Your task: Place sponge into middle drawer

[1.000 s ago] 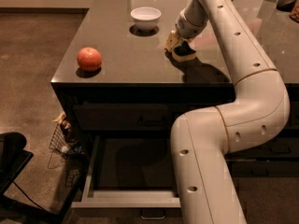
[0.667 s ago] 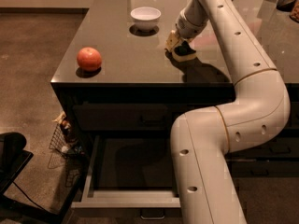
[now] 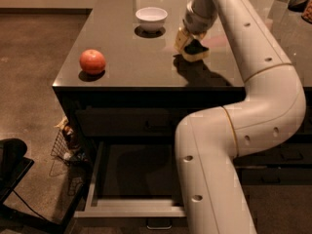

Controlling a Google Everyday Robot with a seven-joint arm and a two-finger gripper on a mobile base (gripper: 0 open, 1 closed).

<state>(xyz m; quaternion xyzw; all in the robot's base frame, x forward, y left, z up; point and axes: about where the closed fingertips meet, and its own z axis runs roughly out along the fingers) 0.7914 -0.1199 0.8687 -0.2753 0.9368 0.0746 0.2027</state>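
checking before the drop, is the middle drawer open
Open: middle drawer pulled out, dark floor showing; gripper holding the sponge just above countertop.

A glossy dark table fills the upper middle of the frame. Near its upper right, the robot's hand holds a small rectangular sponge with a dark green top over a yellow body, just above the table surface. A white round bowl sits just left of it, and an orange-red round fruit is near the table's left edge. Along the bottom of the frame, a wide shallow drawer with pale grey sides stands pulled open.
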